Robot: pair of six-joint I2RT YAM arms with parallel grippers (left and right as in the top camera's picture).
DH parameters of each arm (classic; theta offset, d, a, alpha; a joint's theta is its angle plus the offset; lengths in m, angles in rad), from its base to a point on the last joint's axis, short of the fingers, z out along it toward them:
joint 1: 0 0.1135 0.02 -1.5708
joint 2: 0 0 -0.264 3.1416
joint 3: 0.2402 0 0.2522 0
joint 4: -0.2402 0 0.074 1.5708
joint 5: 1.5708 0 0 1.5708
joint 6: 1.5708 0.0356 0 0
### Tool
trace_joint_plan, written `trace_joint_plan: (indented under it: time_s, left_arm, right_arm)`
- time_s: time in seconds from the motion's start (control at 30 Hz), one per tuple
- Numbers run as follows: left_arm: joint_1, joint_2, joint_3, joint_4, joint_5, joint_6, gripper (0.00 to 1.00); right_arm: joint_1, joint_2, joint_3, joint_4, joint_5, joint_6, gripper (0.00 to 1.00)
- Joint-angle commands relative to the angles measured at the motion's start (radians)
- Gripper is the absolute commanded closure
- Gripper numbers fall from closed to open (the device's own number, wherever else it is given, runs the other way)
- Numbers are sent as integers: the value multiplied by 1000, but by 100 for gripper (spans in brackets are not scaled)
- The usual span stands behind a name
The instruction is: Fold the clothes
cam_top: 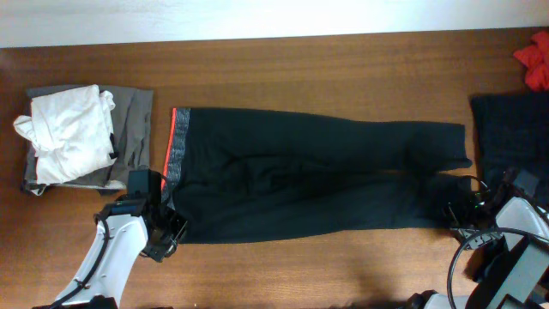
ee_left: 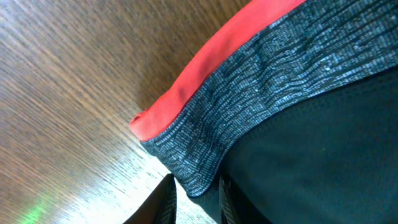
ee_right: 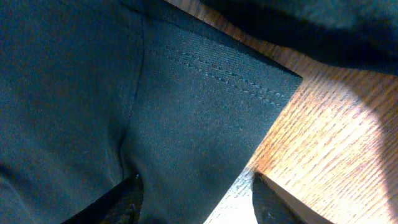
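Overhead, left gripper straddles leggings waistband, grip unclear; right gripper gapes around cuff.

gripper straddles waistband corner

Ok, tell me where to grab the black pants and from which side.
Probably best at the two near corners of the pants: waistband corner for the left gripper, near leg's hem for the right gripper, both from the near side. They lie flat, lengthwise, so those edges are free.
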Motion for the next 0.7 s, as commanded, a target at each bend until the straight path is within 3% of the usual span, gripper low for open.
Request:
trace_joint_plan:
  time_s: [0.0,0.07,0.1,0.2,0.33,0.43,0.5,0.67]
  left_arm:
    - [5,-2,-11,8,-16,-3,76]
    - [5,-2,-11,8,-16,-3,77]
    - [5,-2,-12,8,-16,-3,76]
    - [5,-2,-16,18,-43,-3,76]
    - [5,-2,-31,27,-49,-3,72]
    - [5,-2,-48,31,-49,-3,67]
    - [5,-2,-61,42,-48,-3,59]
    - [5,-2,-97,98,-49,-3,58]
  right_arm:
    - [-2,13,-11,3,0,6,38]
    - [-2,13,-11,2,1,5,18]
    - [-2,13,-11,2,1,5,15]
    - [-2,13,-11,3,1,6,16]
    - [-2,13,-11,6,1,6,31]
    - [-2,13,-11,8,1,6,31]
    - [-2,13,-11,11,1,7,31]
    - [-2,13,-11,14,1,14,35]
